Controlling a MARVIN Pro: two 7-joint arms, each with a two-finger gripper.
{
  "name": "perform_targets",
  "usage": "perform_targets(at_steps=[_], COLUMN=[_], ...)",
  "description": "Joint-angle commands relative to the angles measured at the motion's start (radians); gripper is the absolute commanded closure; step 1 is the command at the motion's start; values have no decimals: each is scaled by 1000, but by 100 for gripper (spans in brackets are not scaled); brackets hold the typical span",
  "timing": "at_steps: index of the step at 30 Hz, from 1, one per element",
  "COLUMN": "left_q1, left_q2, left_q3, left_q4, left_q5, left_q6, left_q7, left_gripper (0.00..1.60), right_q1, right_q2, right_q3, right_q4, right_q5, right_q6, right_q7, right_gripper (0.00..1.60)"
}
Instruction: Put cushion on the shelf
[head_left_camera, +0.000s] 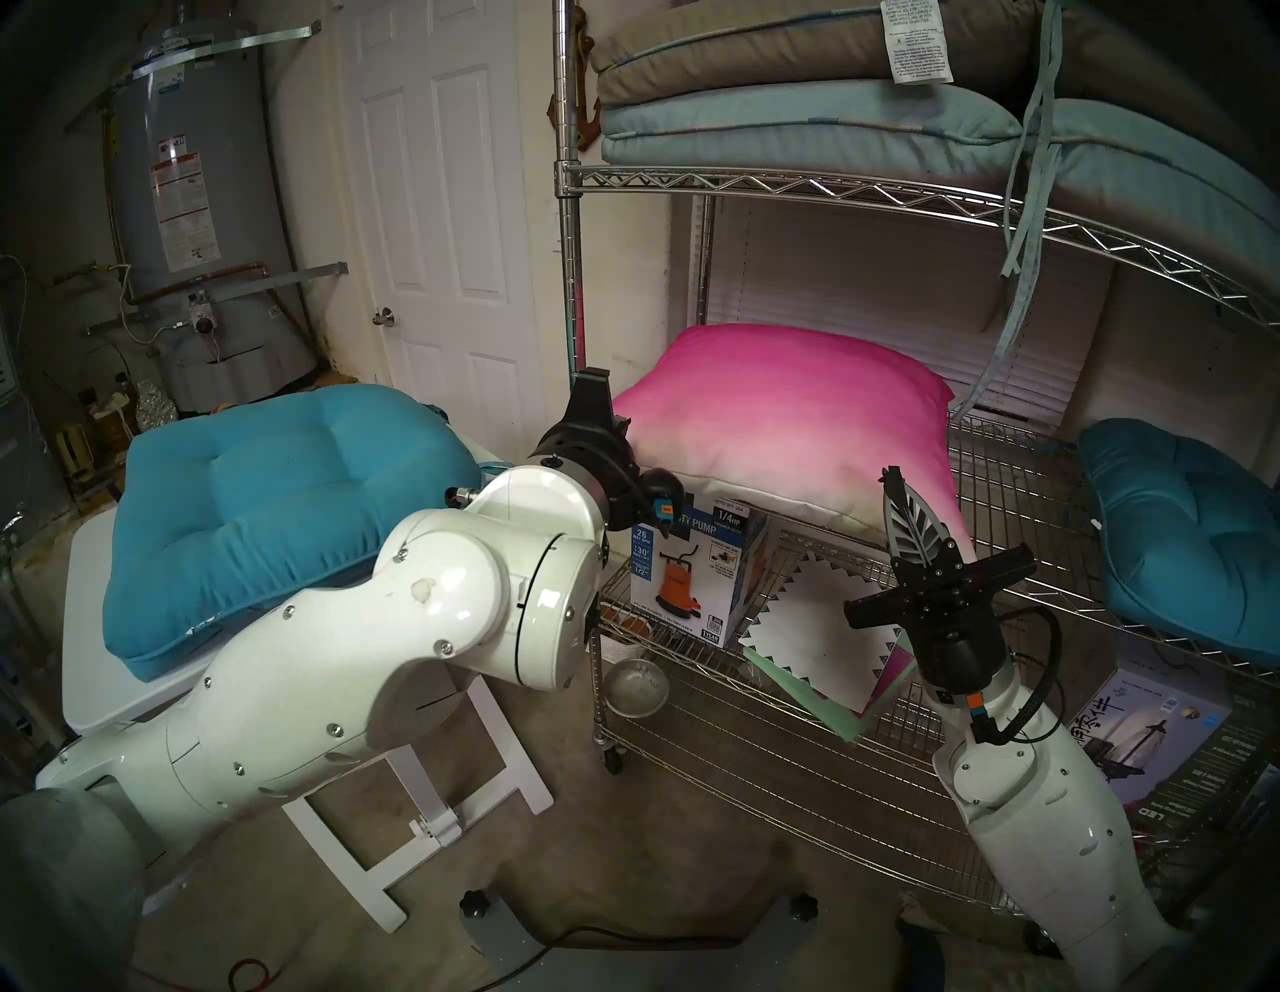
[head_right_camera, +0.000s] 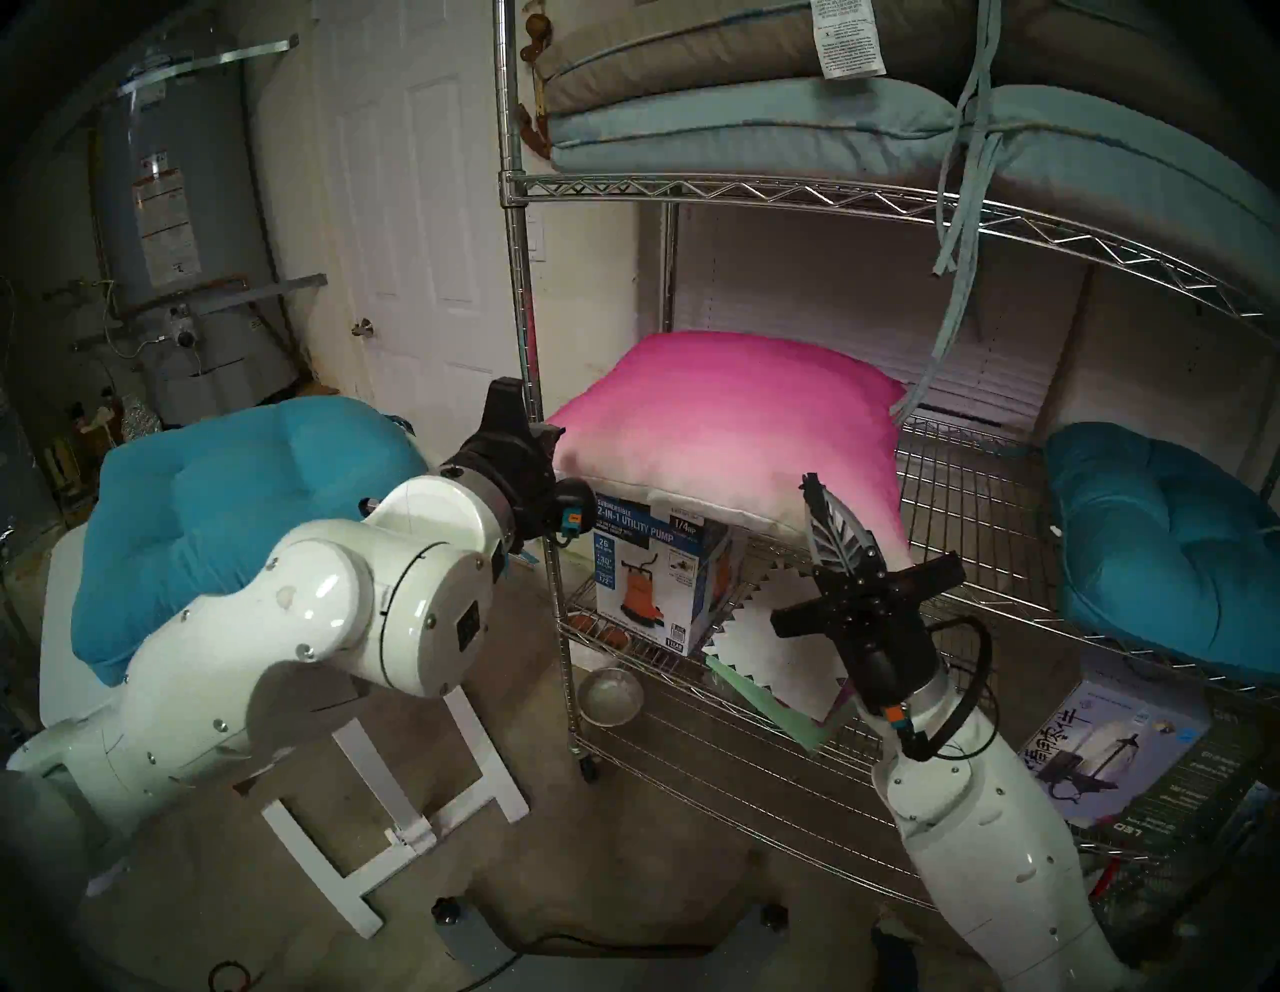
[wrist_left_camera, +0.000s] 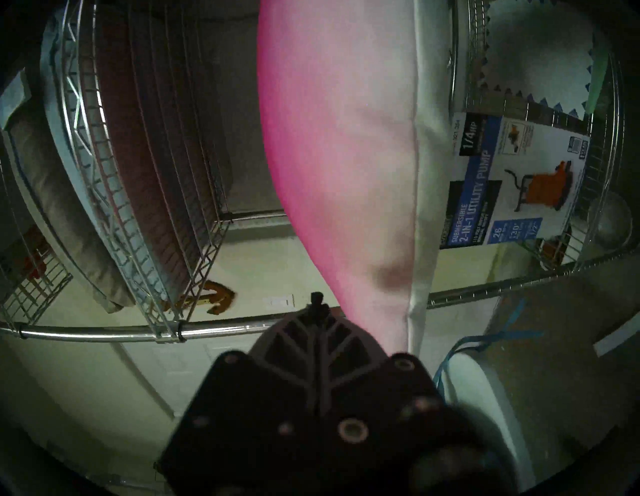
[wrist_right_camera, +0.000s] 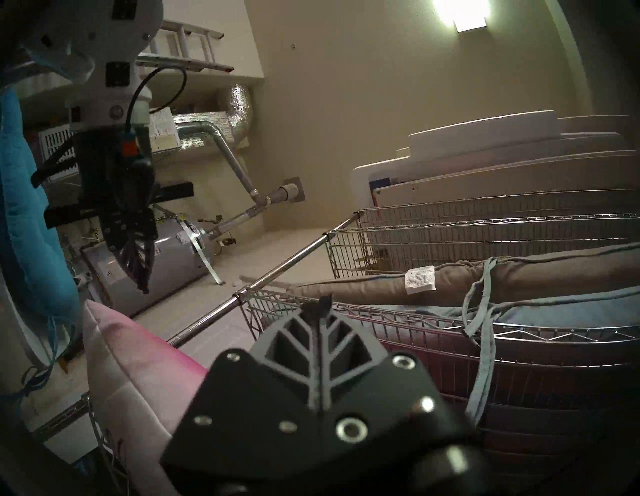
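Note:
The cushion (head_left_camera: 783, 422) (head_right_camera: 727, 415) lies pink-to-white face up on the left half of the middle tier of the chrome wire shelf (head_left_camera: 796, 183) (head_right_camera: 762, 190). Its white front edge reaches the tier's front. My left gripper (head_left_camera: 623, 426) (head_right_camera: 550, 436) is shut with nothing in it, right beside the cushion's front left corner. In the left wrist view the shut left gripper (wrist_left_camera: 317, 304) lies along the cushion (wrist_left_camera: 329, 138). My right gripper (head_left_camera: 893, 478) (head_right_camera: 810, 485) (wrist_right_camera: 322, 301) is shut and empty, pointing up in front of the cushion's front right corner (wrist_right_camera: 138, 360).
A teal tufted cushion (head_left_camera: 277, 499) lies on the white table (head_left_camera: 104, 665) at left, and another (head_left_camera: 1191, 540) sits on the shelf's right side. Flat taupe and pale-blue pads (head_left_camera: 796, 118) fill the upper tier. A pump box (head_left_camera: 692, 575) stands below the cushion. Water heater (head_left_camera: 201, 208) at back left.

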Motion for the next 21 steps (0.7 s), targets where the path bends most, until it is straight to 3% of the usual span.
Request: perform_targets(at_steps=[1,21], left_q1=[-26,-77], left_q2=[-37,-101], left_q3=[-16,-41], left_q4=[83,337], left_q5=[-38,-133], left_q6=[-70,-260], left_q7=[93,298], left_gripper=[160,160], right_q1=[-6,-12], right_q2=[2,14], right_q3=[4,12], right_q4=[-33,-35], right_q5=[6,17], right_q6=[-2,-2], right_q7=[-3,-7], right_gripper=[160,160])
